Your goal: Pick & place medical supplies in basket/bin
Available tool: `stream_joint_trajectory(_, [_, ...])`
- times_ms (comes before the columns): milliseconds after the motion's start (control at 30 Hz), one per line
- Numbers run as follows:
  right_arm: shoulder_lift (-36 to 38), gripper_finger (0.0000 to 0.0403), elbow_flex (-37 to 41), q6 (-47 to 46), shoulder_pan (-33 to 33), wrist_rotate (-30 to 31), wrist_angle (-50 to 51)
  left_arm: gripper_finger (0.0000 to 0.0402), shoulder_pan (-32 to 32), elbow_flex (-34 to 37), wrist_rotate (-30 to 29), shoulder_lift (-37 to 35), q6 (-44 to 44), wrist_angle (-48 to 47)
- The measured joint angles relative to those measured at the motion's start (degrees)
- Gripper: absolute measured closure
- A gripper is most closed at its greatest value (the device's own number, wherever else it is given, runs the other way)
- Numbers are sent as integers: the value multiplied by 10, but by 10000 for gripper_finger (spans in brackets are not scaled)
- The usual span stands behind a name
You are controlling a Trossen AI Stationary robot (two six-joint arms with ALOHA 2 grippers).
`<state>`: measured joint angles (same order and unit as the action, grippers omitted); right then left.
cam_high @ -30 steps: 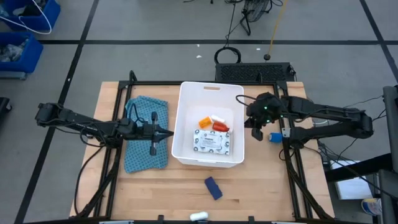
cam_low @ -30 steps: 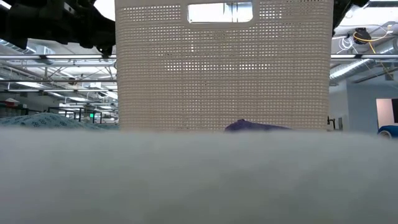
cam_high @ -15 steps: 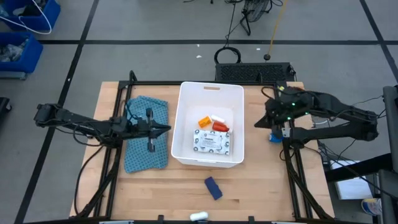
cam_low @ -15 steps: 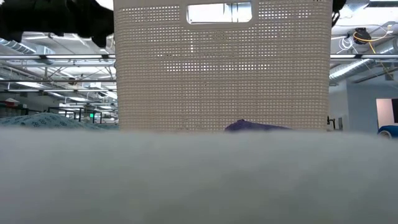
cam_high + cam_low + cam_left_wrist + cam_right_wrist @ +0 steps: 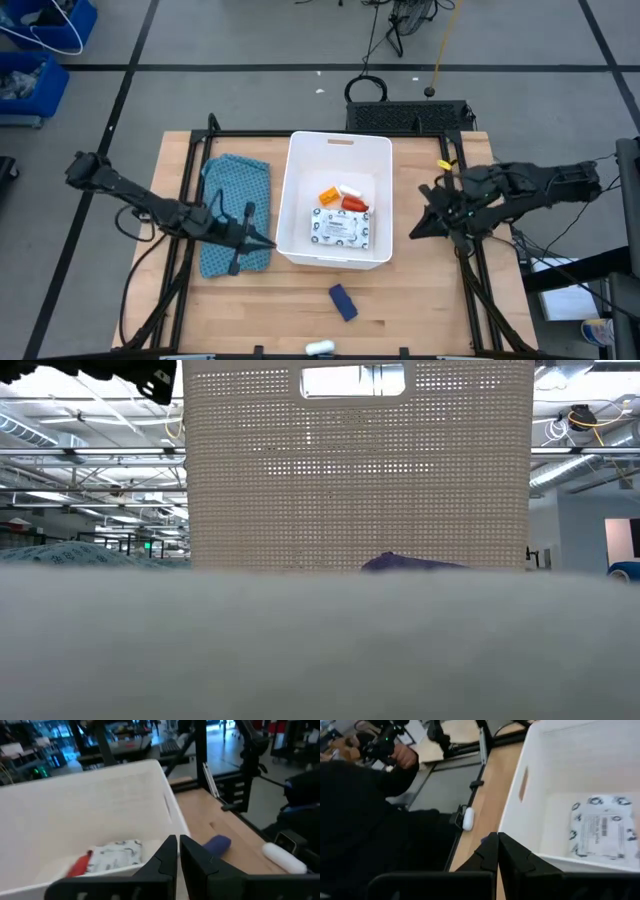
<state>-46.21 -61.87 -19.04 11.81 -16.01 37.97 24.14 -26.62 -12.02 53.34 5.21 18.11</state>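
I see my left claw (image 5: 268, 243) pinched shut and empty over the teal cloth (image 5: 236, 212), just beside the white bin (image 5: 300, 200). In the bin lie the white packet (image 5: 343, 229), orange bottle (image 5: 329, 197) and red bottle (image 5: 355, 205). A blue piece (image 5: 342, 301) and white tube (image 5: 320, 348) rest on the bench (image 5: 250, 310) near its front edge. My right claw (image 5: 416, 230) is shut, empty, beside the bin's other wall.

Hidden and cut off
Low view: a blurred foreground covers the table, and the bin (image 5: 358, 470) hides its contents — high view shows the white tube (image 5: 320, 348) whole, just inside the edge.
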Motion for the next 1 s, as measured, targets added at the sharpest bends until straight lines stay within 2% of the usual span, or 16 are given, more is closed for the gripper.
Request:
stream_joint_trajectory(167, [-26, 403, 19, -2, 43, 7, -10, 376, 33, -34, -33, 79, -24, 13])
stream_joint_trajectory(300, [-46, 403, 38, 1, 77, 10, -26, 376, 57, -64, -59, 128, -3, 24])
stream_joint_trajectory(433, [-60, 403, 46, -2, 96, 11, -48, 376, 68, -94, -104, 139, 11, -2])
stream_joint_trajectory(500, [-66, 403, 47, -1, 109, 8, -68, 376, 67, -103, -108, 139, 11, -17])
stream_joint_trajectory(633, [-77, 403, 47, 2, 145, -34, -118, 376, 65, -104, -114, 139, 14, -19])
stream_joint_trajectory(733, [-99, 403, 47, 2, 174, -33, -130, 376, 58, -105, -116, 139, 6, -22])
stream_joint_trajectory(833, [-131, 403, 47, 2, 194, 0, -137, 376, 52, -105, -120, 137, 16, -20])
stream_joint_trajectory(1000, [-181, 403, 47, 1, 211, 96, -135, 376, 60, -125, -155, 93, 69, -35])
